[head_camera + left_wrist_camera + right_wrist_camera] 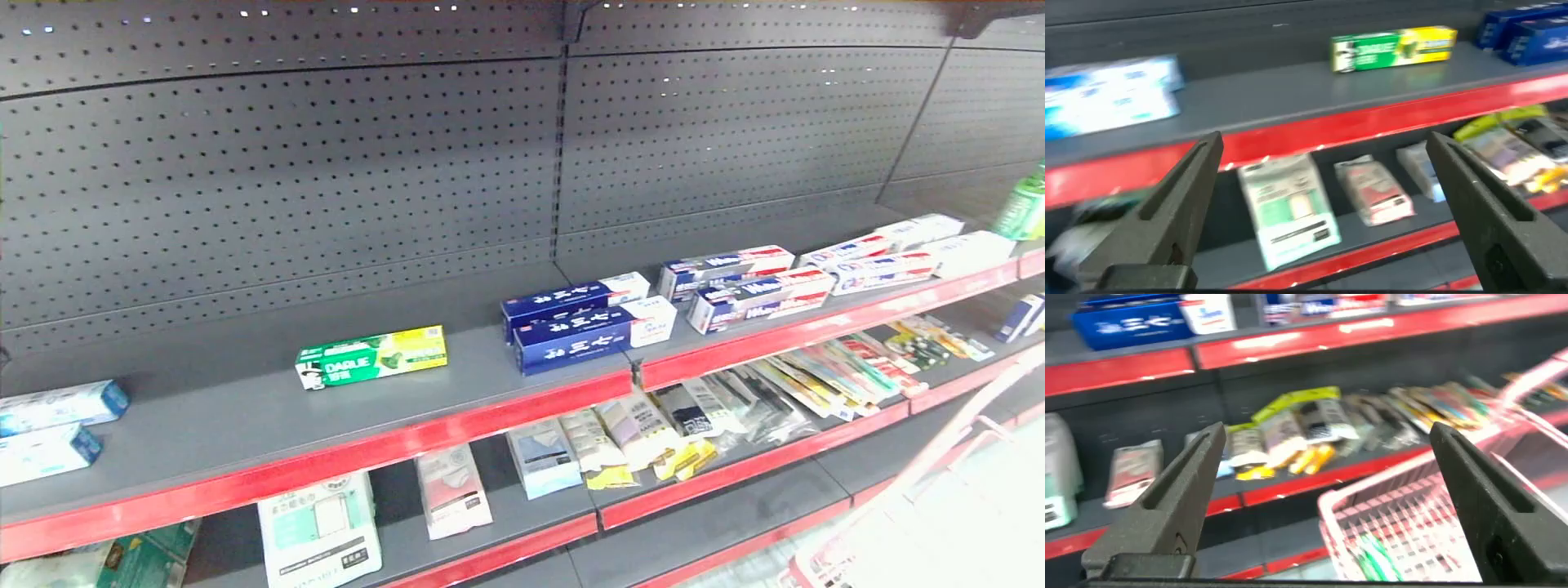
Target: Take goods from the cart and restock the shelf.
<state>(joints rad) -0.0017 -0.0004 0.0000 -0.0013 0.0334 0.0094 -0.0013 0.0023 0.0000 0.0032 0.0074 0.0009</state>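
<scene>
A green and yellow toothpaste box (371, 357) lies alone on the grey upper shelf (245, 408); the left wrist view has the same box (1392, 49) ahead of my left gripper (1323, 212), which is open and holds nothing, facing the shelf's red edge. My right gripper (1327, 506) is open too and points level toward the shelf, with the pink wire cart (1413, 531) ahead and below to the right, where green packaged goods (1372, 555) lie in the basket. The cart's rim (939, 482) shows at the lower right of the head view.
Blue toothpaste boxes (588, 322) and white-red-blue ones (751, 286) fill the shelf's right part. Pale blue boxes (49, 425) sit at its left end, a green bottle (1024, 204) at far right. Packets (453, 490) and toothbrushes (824, 367) cover the lower shelf.
</scene>
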